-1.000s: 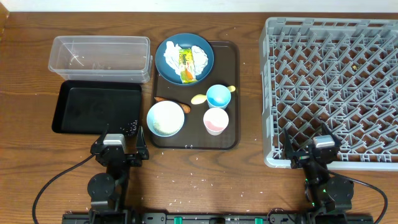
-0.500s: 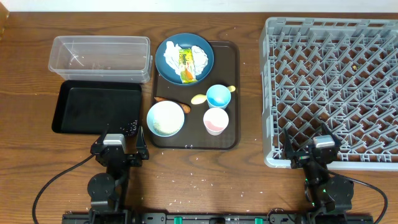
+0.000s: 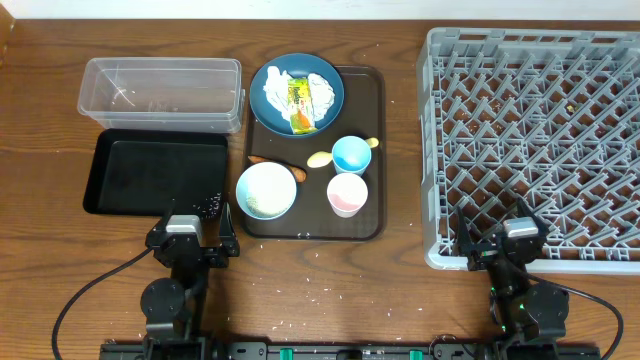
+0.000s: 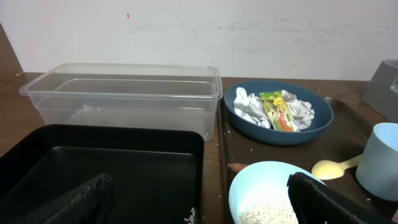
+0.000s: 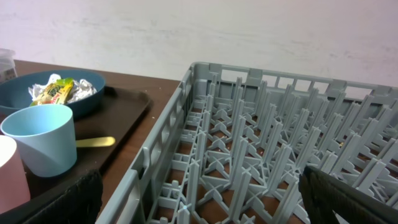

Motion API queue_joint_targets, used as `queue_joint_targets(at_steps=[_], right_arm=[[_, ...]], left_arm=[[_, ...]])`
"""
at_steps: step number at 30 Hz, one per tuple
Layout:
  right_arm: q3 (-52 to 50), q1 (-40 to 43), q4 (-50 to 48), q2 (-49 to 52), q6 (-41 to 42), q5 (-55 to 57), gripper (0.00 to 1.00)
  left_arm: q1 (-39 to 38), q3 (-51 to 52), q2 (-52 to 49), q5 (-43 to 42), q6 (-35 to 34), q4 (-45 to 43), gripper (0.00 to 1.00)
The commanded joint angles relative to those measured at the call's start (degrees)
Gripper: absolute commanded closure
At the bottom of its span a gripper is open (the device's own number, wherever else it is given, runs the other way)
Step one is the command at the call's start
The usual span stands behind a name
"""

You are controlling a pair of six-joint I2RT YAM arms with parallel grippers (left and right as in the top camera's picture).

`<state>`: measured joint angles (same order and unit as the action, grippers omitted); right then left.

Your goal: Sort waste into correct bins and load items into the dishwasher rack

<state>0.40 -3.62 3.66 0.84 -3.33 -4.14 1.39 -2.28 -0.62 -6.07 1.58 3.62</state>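
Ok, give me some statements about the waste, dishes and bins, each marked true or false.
1. The crumpled tissue and the wrapper lie on the dark blue plate. True.
2. The dishwasher rack holds the pink cup. False: the rack holds no dishes; the cup stands on the brown tray.
3. The light blue bowl has rice in it. True.
4. The clear tub sits nearer the robot than the black tray. False: the tub is behind it, farther away.
5. The left end effector grips the spoon. False: it is open and empty; the spoon lies on the brown tray.
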Motion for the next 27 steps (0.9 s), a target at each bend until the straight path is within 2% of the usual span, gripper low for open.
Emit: queue_joint_targets(at_steps=[1, 17, 22, 27], right_arm=[[-0.1, 0.6, 0.2, -0.5, 0.7, -0.4, 0.01], [-0.1, 0.6, -0.1, -0.5, 0.7, 0.0, 0.01], [-0.1, 0.6, -4.4, -0.5, 0.7, 0.6, 0.01], [-0.1, 0.6, -13.5, -0.5, 0.7, -0.5, 0.01]], left_arm=[[-0.2, 1.6, 0.4, -0.6, 0.7, 0.6, 0.09], [-0.2, 1.6, 0.4, -0.6, 0.7, 0.6, 0.09], [-0.2, 1.6, 0.4, -0.6, 0.7, -0.2, 0.09], [-0.2, 1.6, 0.4, -1.1, 0.7, -8.6, 0.09]])
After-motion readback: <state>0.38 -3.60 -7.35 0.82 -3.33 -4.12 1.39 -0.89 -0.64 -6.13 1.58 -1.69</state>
